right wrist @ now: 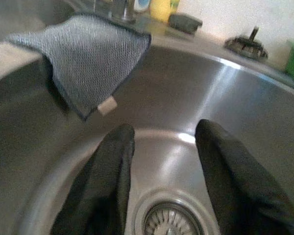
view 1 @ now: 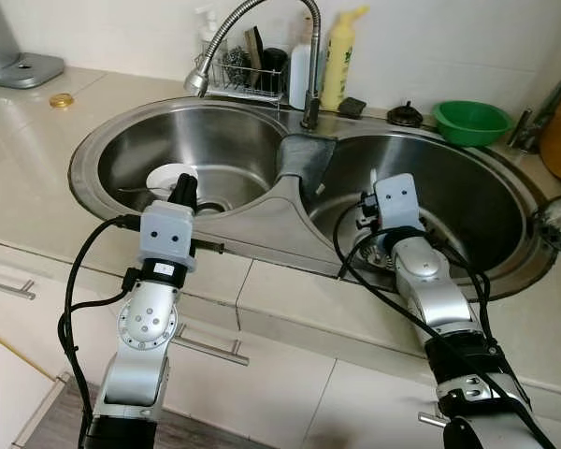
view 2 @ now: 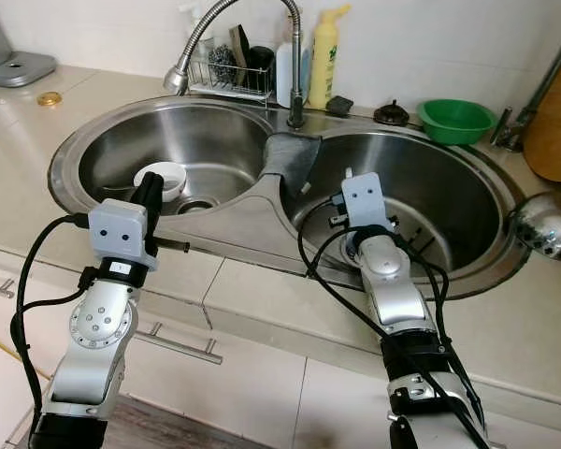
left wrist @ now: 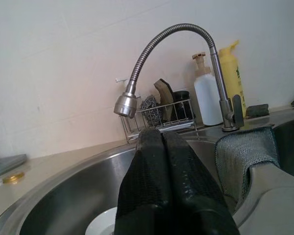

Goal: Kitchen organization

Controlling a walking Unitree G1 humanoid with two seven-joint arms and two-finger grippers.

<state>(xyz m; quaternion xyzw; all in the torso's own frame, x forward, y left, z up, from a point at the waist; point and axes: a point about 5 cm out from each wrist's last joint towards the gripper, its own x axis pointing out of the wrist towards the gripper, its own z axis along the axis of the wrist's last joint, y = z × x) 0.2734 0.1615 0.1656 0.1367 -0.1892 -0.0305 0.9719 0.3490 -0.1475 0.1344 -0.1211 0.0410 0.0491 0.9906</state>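
Over the right basin the right gripper (right wrist: pixel 161 171) hangs with fingers spread, the left gripper (left wrist: pixel 161 161) pressed closed above the left basin, while the grey cloth (right wrist: pixel 88 63), draped on the divider, looks soft and light, easiest pinched at its hanging corner.

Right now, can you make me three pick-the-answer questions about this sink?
1. Where does the grey cloth lie?
A. over the divider between the basins
B. on the floor
C. inside the green bowl

2. What colour is the bowl behind the right basin?
A. red
B. green
C. blue

3. How do the jaws of the right gripper stand?
A. shut on a cup
B. shut on the cloth
C. open

Key: 1 A, it drapes over the ridge between basins. 2 B, plainly green. 3 C, a gap shows above the drain.
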